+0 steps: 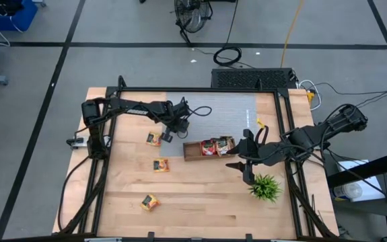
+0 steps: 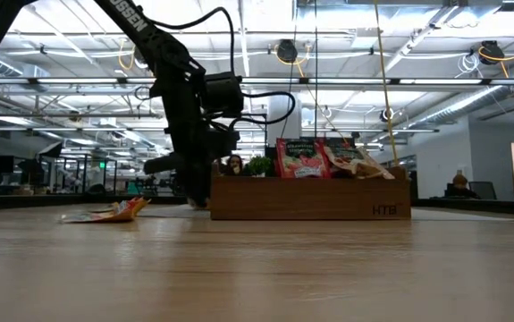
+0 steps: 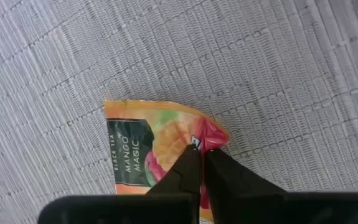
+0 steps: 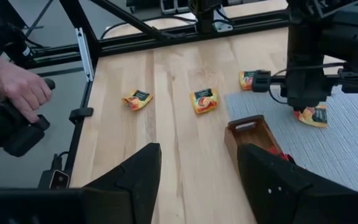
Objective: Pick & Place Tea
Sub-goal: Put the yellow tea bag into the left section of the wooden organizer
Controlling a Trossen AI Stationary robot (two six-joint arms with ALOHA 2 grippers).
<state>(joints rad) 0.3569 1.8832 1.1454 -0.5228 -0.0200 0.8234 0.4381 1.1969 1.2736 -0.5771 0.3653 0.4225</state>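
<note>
The left gripper [image 3: 201,151] is down on the grey woven mat [image 1: 227,107] near the table's [image 1: 200,202] far edge, its fingers pinched together on the red corner of a Mango Magic sachet [image 3: 150,146] that lies flat on the mat just beside the wooden tray's [image 1: 196,153] left end. The sachet looks light, thin and limp, a crinkly foil-like envelope; held by one corner it will probably droop and swing, and the slick wrapper could slide out of a shallow pinch, so a deeper bite across the sealed edge seems the safer hold. Three more sachets lie on the bare wood toward the table's left side: one [image 1: 153,139] near the mat's corner, one [image 1: 161,165] nearer the middle, one [image 1: 150,202] toward the near edge. Several sachets [image 1: 218,146] already stand in the tray. The right gripper [image 4: 197,177] waits by the tray's right end near the green plant [image 1: 265,187], fingers apart and empty
</note>
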